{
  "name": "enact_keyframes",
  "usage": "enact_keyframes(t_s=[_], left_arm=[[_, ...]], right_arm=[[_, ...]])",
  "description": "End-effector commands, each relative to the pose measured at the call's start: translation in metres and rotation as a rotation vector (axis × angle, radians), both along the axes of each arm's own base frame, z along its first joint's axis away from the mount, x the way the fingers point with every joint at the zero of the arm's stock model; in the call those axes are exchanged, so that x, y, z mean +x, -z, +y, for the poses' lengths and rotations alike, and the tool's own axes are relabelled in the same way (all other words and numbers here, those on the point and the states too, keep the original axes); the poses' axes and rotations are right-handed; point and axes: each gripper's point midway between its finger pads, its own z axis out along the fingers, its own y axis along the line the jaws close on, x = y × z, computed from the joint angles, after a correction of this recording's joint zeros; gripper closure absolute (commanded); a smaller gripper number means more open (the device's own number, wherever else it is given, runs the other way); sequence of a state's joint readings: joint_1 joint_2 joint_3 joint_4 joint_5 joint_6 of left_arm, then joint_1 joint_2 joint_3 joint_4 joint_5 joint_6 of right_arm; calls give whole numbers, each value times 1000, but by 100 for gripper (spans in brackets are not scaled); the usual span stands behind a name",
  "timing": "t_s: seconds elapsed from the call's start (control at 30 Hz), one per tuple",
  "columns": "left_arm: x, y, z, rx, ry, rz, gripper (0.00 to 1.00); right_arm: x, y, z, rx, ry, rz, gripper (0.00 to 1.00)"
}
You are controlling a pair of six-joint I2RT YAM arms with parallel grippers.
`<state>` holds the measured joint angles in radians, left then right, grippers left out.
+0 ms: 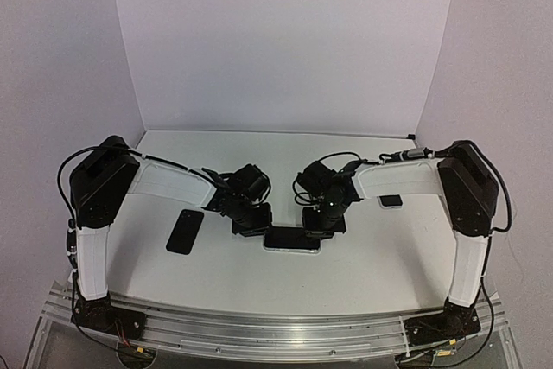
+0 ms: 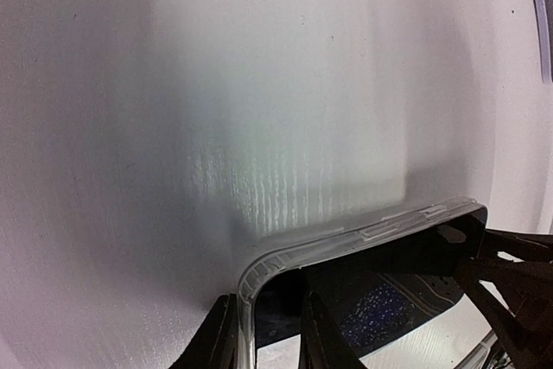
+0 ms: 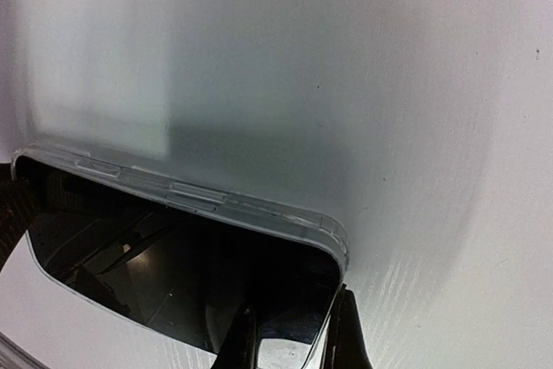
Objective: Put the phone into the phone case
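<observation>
A black phone (image 1: pixel 292 239) lies in a clear phone case (image 2: pixel 346 235) at the table's near middle. The case rim also shows in the right wrist view (image 3: pixel 216 200), around the glossy screen (image 3: pixel 173 274). My left gripper (image 1: pixel 252 226) is at the case's left end. In the left wrist view (image 2: pixel 266 300) its jaws stand narrowly apart astride the end wall, one finger outside and one on the screen. My right gripper (image 1: pixel 324 224) straddles the right end (image 3: pixel 295 313) the same way.
A second flat black phone-shaped object (image 1: pixel 185 231) lies left of the left gripper. A small dark item (image 1: pixel 390 200) lies under the right forearm. White walls close the back and sides. A metal rail (image 1: pixel 276 330) runs along the near edge.
</observation>
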<state>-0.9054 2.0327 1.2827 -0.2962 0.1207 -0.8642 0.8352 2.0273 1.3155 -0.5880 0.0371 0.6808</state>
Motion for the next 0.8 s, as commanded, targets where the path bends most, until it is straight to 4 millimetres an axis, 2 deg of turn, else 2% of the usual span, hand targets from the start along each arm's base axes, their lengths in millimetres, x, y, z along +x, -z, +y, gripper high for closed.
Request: enact_keyframes(t_s=[0.0, 0.23, 0.37, 0.43, 0.6, 0.77], left_arm=[[-63, 63, 35, 215, 70, 230, 76], [-65, 72, 44, 270, 62, 241, 76], [-66, 76, 47, 284, 61, 247, 76], [-66, 77, 47, 280, 61, 249, 76], [-64, 82, 52, 319, 48, 249, 81], [-65, 90, 74, 440, 39, 246, 84]], right_arm=[[-151, 165, -48, -262, -241, 442, 100], [-177, 195, -86, -339, -190, 496, 100], [-188, 205, -104, -367, -175, 513, 100], [-187, 204, -101, -351, -171, 510, 100], [-166, 185, -83, -295, -137, 436, 100], [-143, 162, -64, -191, -45, 425, 100]])
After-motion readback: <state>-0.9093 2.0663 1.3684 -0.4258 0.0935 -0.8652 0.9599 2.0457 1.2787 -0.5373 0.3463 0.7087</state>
